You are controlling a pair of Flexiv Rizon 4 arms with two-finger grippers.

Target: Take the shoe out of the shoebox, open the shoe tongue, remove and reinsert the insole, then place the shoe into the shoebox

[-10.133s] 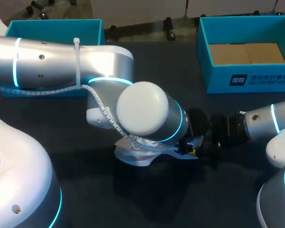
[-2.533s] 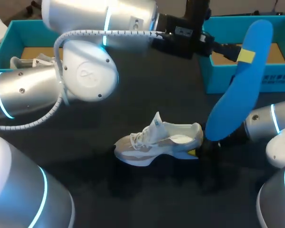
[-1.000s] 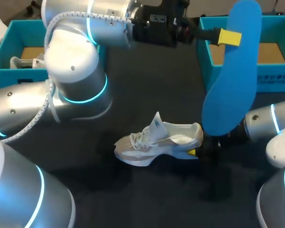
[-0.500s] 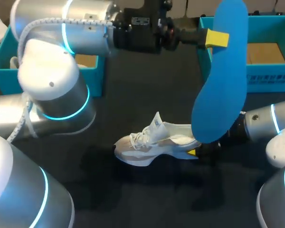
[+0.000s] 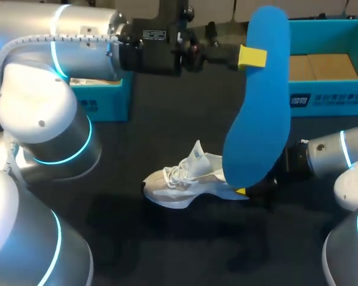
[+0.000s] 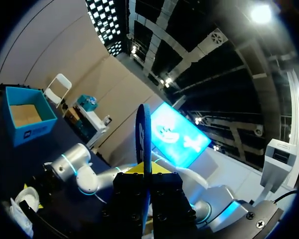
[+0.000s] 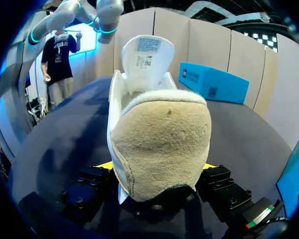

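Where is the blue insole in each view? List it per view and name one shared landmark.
Head view: the blue insole hangs upright right of centre, over the heel of the shoe, held by the left gripper.
Left wrist view: seen edge-on, between its own fingers and rising ahead of them.
Right wrist view: not in it.
Shared landmark: the shoe, in all three views.
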